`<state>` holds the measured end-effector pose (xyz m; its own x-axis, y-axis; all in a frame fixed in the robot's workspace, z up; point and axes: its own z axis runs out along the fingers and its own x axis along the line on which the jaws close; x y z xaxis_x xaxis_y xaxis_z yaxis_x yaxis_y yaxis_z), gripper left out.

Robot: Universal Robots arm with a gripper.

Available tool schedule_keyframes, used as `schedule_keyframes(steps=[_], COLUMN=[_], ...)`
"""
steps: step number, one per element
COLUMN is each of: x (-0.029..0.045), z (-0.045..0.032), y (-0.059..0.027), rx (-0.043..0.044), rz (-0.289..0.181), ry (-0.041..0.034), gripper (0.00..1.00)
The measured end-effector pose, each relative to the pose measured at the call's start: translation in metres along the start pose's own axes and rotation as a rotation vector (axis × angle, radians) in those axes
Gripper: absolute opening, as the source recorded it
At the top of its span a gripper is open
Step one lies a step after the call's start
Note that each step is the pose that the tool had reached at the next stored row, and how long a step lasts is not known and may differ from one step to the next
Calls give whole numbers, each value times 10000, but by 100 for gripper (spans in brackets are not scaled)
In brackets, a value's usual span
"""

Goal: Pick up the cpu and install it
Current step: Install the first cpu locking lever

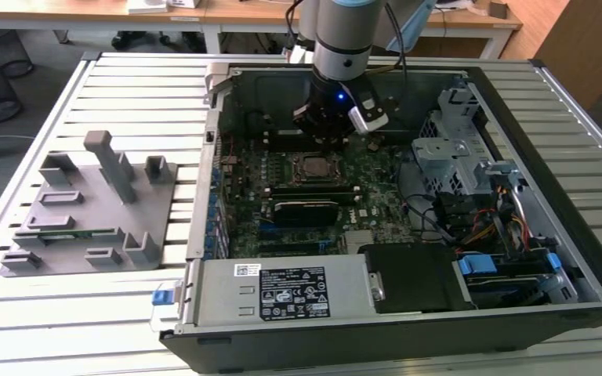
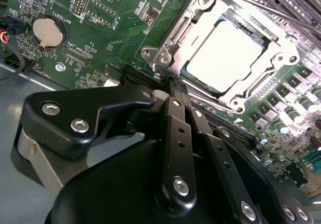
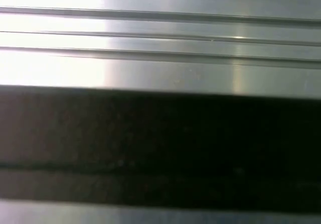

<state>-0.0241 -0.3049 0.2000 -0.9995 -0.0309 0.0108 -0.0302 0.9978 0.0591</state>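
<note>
- Exterior view: the arm hangs over an open black PC case (image 1: 552,196) that lies on a table of silver slats (image 1: 29,313).
- The gripper (image 1: 322,139) is low inside the case, just past the far side of the cpu (image 1: 313,166). They look apart, w/ a small gap.
- The cpu is a small square in its socket (image 1: 331,167), mid of the green board (image 1: 379,184).
- Near side of the socket: a long black card (image 1: 306,210), flat and dark.
- On the exterior view's right: a grey metal drive cage (image 1: 450,153) and a bunch of red, yellow & black wires (image 1: 481,232).
- Near edge of the case: a silver box w/ stickers (image 1: 280,291) and a blue clip (image 1: 165,297).
- On the exterior view's left: a grey plastic holder (image 1: 87,215) w/ blocks and posts, and a thin green stick (image 1: 63,232) lying in it.
- Can't tell from here if the fingers are apart or together.
- Second wrist view: the black fingers (image 2: 176,114) meet at the tip, pressed together w/ nothing between them.
- Their tip is right by the shiny metal frame (image 2: 288,48) around the cpu (image 2: 228,54).
- The cpu top is flat, pale and bright, seated inside the frame.
- A round silver coin battery (image 2: 46,32) sits on the green board, off to the side of the socket.
- First wrist view: long shiny metal strips (image 3: 165,58) w/ a wide dark band (image 3: 160,143) next to them. Can't tell what the band is.
</note>
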Motion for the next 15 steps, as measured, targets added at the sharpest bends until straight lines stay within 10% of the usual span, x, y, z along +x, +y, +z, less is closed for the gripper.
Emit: schedule_keyframes(steps=[15], x=[-21], z=[46], y=[-2], rx=[142], rz=[2], ry=[32], gripper=[11])
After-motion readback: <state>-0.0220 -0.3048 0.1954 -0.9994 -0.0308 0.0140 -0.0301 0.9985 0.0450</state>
